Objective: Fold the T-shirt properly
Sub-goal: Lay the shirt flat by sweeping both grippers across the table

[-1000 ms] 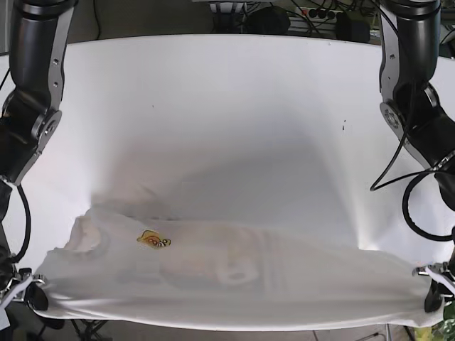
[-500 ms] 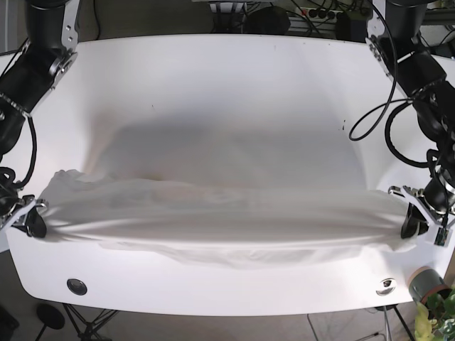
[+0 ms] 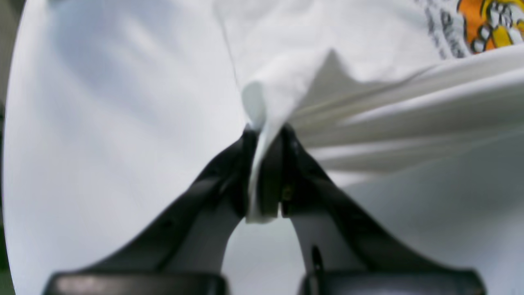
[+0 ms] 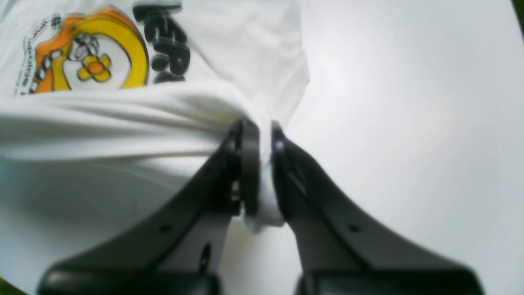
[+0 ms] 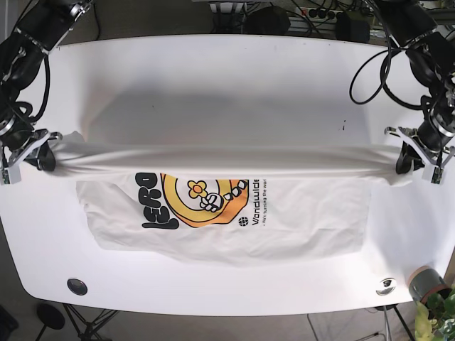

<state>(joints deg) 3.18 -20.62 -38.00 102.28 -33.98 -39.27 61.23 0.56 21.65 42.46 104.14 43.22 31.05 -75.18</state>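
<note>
Only the base view shows both end effectors, left [image 5: 407,158] and right [image 5: 44,158], pinching the T-shirt [image 5: 227,213] taut.

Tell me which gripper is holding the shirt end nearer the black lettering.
The right gripper, at the base view's left edge. The white T-shirt's black lettering sits on that side; the left gripper holds the plain end.

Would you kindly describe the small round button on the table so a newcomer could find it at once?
Start from the big white table and follow its near edge below the T-shirt. Near the corner under the right gripper sits a dark round button. Its twin at the opposite near corner looks shiny silver, with a grey cup beside it.
</note>
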